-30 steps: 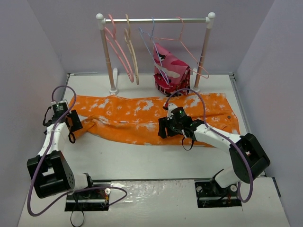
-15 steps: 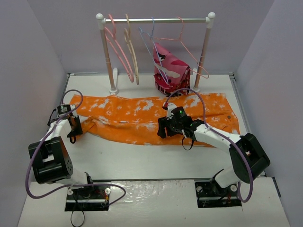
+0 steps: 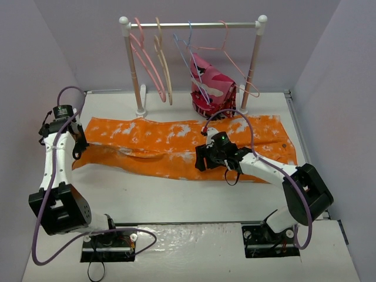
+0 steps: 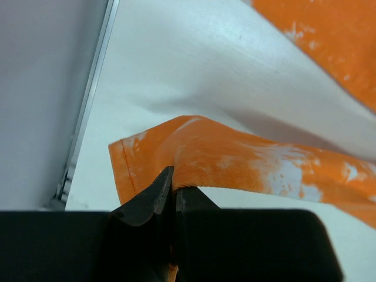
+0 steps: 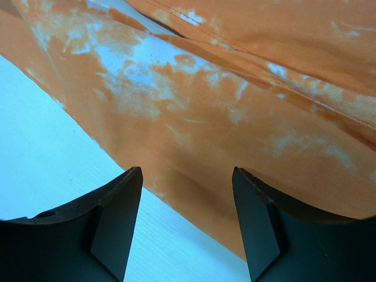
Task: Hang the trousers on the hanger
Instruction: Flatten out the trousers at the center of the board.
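The orange trousers (image 3: 170, 147) with white blotches lie lengthwise across the table. My left gripper (image 3: 77, 154) is shut on the hem end of the near leg at the left. In the left wrist view the fingertips (image 4: 166, 183) pinch a fold of that leg (image 4: 235, 154), held well above the table. My right gripper (image 3: 201, 160) hovers open over the trousers' near edge at mid-length. The right wrist view shows the cloth (image 5: 235, 88) below the gripper (image 5: 188, 176), with nothing between the jaws. The bright pink hanger (image 3: 147, 66) hangs at the left end of the rail.
On the rail (image 3: 194, 25) of the rack also hang a beige hanger (image 3: 164, 61), a thin light-blue hanger (image 3: 191, 64) and a thin pink one (image 3: 235, 64). A pink-red camouflage garment (image 3: 212, 88) sits below them. Walls close in left and right.
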